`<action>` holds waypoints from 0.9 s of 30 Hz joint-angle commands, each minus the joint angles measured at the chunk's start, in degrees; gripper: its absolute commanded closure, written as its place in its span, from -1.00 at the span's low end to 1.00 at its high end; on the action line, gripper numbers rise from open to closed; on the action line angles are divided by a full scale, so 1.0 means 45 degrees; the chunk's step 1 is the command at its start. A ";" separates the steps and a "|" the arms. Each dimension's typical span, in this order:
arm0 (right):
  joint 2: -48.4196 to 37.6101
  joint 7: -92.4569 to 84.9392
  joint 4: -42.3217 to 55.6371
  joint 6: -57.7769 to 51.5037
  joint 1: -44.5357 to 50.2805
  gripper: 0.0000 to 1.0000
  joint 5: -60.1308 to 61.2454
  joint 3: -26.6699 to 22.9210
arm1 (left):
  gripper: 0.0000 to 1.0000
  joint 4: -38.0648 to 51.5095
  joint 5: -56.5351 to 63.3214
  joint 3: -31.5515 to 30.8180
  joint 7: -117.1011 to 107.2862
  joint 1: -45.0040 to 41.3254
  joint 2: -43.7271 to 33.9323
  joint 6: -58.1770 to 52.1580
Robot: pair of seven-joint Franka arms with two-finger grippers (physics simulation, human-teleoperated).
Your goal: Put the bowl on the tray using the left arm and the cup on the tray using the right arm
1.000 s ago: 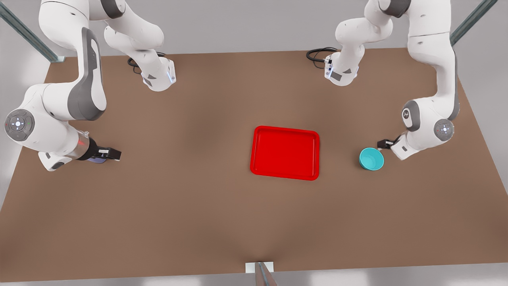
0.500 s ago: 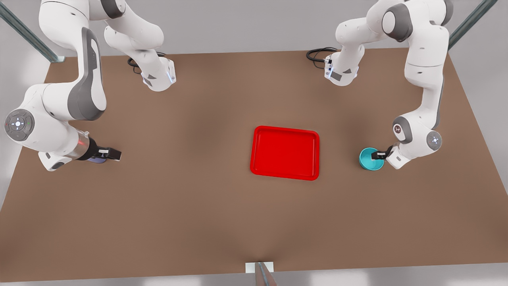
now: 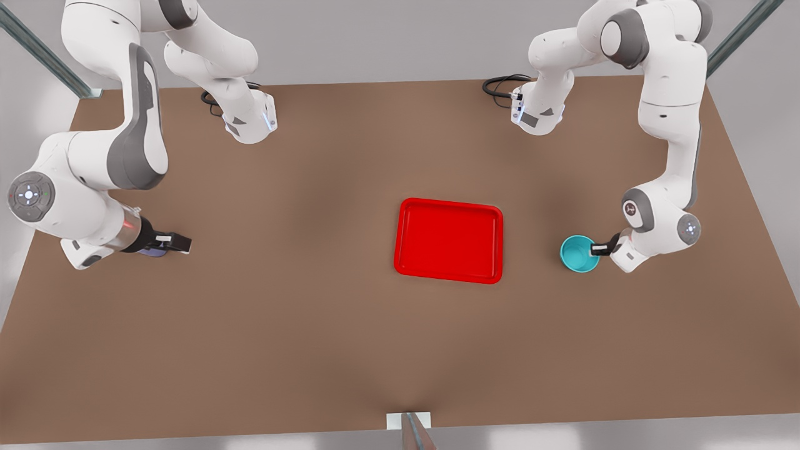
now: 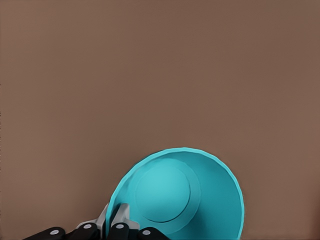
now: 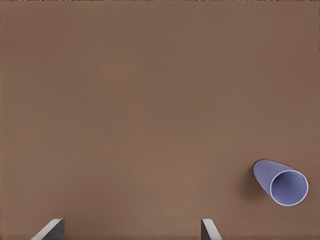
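Front view gives you the brown table (image 3: 312,325) from above, with both arms reaching in from the far edge. The left arm (image 3: 672,125) is on the front view's right. It rises from its base, folds at the elbow and drops steeply, with the wrist bent toward the middle of the table. The right arm (image 3: 94,175) is on the front view's left. It sweeps out wide, and its forearm lies low and nearly level, pointing toward the front view's right.

The red tray (image 3: 449,240) lies flat near the table's middle, with nothing on it.

You find the turquoise bowl (image 3: 576,255) on the front view's right of the tray, well apart from it. The left gripper (image 3: 599,249) sits at the side of the bowl's rim that faces away from the tray. In the left wrist view, the bowl (image 4: 170,195) opens toward the camera, and the left gripper (image 4: 112,226) pinches the rim, its fingers (image 4: 121,220) drawn close together on the wall. You cannot tell whether the bowl is resting on the table or raised off it.

The lavender cup (image 3: 152,252) is far on the front view's left, partly hidden under the right gripper (image 3: 170,240). In the right wrist view, the right gripper (image 5: 131,227) has its fingers (image 5: 52,227) spread wide with only bare table between them. The cup (image 5: 281,183) stands outside that gap.
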 commanded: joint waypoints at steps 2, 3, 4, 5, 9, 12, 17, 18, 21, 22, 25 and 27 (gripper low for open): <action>-0.0013 0.0000 0.0000 -0.0019 0.0007 -1.00 0.0000 0.0000 | 0.57 0.0371 -0.1280 -0.0042 0.0031 -0.0368 -0.0235 -0.0359; -0.0013 0.0000 0.0000 -0.0019 -0.0013 -1.00 0.0000 0.0000 | 0.57 0.0976 -0.1788 -0.0042 -0.0008 -0.0720 -0.0469 -0.1159; -0.0013 -0.0020 0.0000 -0.0039 -0.0013 -1.00 0.0000 0.0000 | 0.57 0.1270 -0.2179 -0.0042 -0.0028 -0.1052 -0.0743 -0.1357; -0.0013 -0.0020 0.0000 -0.0039 -0.0013 -1.00 0.0000 0.0000 | 0.57 0.1563 -0.2666 -0.0042 -0.0242 -0.1481 -0.0782 -0.1357; -0.0013 -0.0019 0.0000 -0.0039 -0.0013 -1.00 0.0000 0.0000 | 0.57 0.3341 -0.2805 -0.0257 -0.6431 -0.4743 -0.0001 -0.1357; -0.0012 0.0000 0.0000 -0.0039 -0.0013 -1.00 0.0000 0.0000 | 0.57 0.2482 -0.2805 -0.0257 -0.7801 -0.5839 0.0019 -0.2196; -0.0012 -0.0019 0.0000 -0.0020 -0.0013 -1.00 0.0000 0.0000 | 0.57 0.1427 -0.2922 -0.0276 -0.7606 -0.5858 -0.0060 -0.2060; 0.0007 0.0000 0.0000 -0.0020 -0.0013 -1.00 0.0000 0.0000 | 0.57 0.1427 -0.2942 -0.0276 -0.7606 -0.5877 -0.0059 -0.2041; -0.0013 0.0000 0.0000 -0.0020 -0.0013 -1.00 0.0000 0.0000 | 0.57 0.1193 -0.2883 -0.0491 -0.7567 -0.6619 -0.0353 -0.0539; -0.0013 0.0000 0.0000 -0.0020 -0.0013 -1.00 0.0000 0.0000 | 0.57 0.0919 -0.2883 -0.0491 -0.7586 -0.6756 -0.0372 -0.0263; -0.0012 0.0000 0.0000 -0.0020 -0.0013 -1.00 0.0000 0.0000 | 0.57 0.0763 -0.2766 -0.0491 -0.7411 -0.6815 -0.0177 -0.0165; 0.0007 0.0000 0.0000 -0.0020 -0.0013 -1.00 0.0000 0.0000 | 0.57 0.0568 -0.2786 -0.0491 -0.7157 -0.6815 -0.0079 -0.0165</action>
